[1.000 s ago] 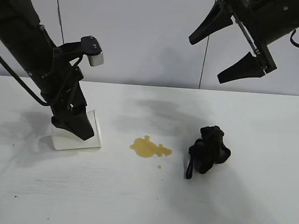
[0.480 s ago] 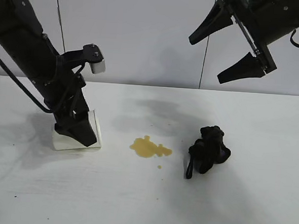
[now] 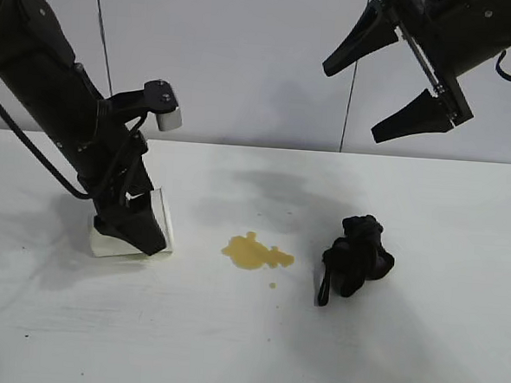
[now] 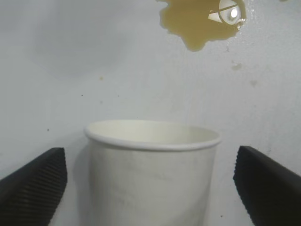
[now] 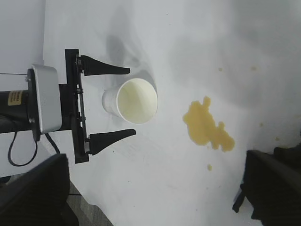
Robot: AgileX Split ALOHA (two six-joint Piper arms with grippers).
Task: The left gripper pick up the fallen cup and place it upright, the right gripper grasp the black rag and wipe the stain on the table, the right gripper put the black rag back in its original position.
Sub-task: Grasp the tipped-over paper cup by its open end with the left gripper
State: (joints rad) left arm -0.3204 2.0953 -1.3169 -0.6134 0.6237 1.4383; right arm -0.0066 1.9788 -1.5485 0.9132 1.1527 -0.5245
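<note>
Slightly shifted since a second ago, the left arm is now leaned further over the cup, while the right arm is unchanged. The left claw (image 3: 136, 223) is spread wide, both fingers (image 4: 35, 181) straddling the cup (image 4: 150, 174) with a gap on each side; nothing is pinched yet. The cup is seen lying on its side on the worktop (image 3: 229, 346), its open mouth turned toward the stain (image 3: 256, 252), and it is partly hidden by the claw in the exterior view.

For a sound grasp, the claw is best kept centred so that both fingers meet the wall together. Closure should be gentle, since thin paper is judged likely to crush or to squirt out along its taper. Only then should the cup be lifted, turned mouth-up and set down clear of the stain.

Beyond the stain, a small separate droplet is noted just beside it, and the black rag (image 3: 357, 257) is bunched near it on the far side from the cup, untouched. The right claw (image 3: 392, 78) is held spread, high above the rag.
</note>
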